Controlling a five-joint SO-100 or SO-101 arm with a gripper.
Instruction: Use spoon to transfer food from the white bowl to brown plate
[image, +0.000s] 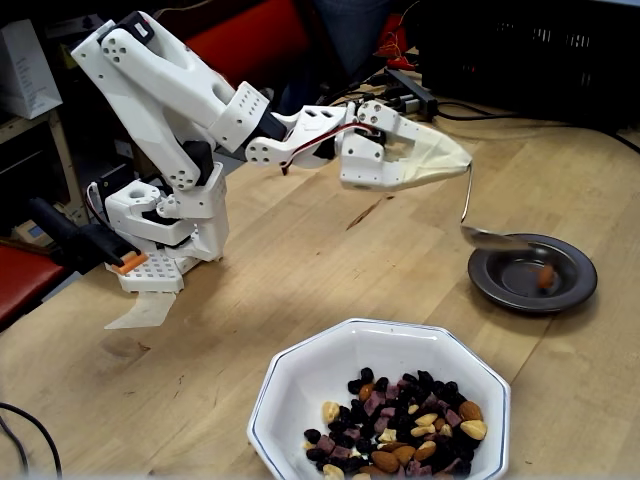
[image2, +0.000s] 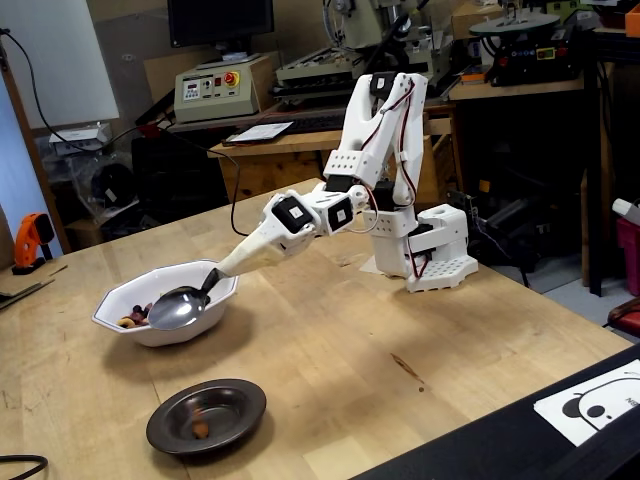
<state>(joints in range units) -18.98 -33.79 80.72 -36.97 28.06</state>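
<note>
**Inspector A:** Status of the transfer?

**Inspector B:** Partly done. One brown piece of food (image: 545, 277) lying in the well of the small round dark brown glossy plate (image: 578, 290); same piece visible in the other fixed view (image2: 201, 429). Nothing else seen on the plate.

**Inspector A:** Source?

**Inspector B:** Large white octagonal ceramic bowl with thin blue rim line (image: 300, 378), well apart from the plate, holding a heap of cashews, almonds, raisins and purplish dried berries (image: 400, 422). Bulk of the load not yet moved.

**Inspector A:** Tool?

**Inspector B:** Shiny silver metal spoon (image: 492, 238), handle end hidden in cream tape, hanging from the white arm's gripper (image: 430, 158). Spoon bowl raised over the left edge of the plate, apparently empty in both fixed views (image2: 178, 309).

**Inspector A:** Grip?

**Inspector B:** Fingers buried under the cream wrapping; spacing impossible to read directly. Spoon carried off the table, so judged clamped on the taped handle.

**Inspector A:** Remaining?

**Inspector B:** By judgement, many more scoops: return to the bowl, load, carry, tip. Spill risk in transit, given the shallow spoon and loose pieces.
</note>
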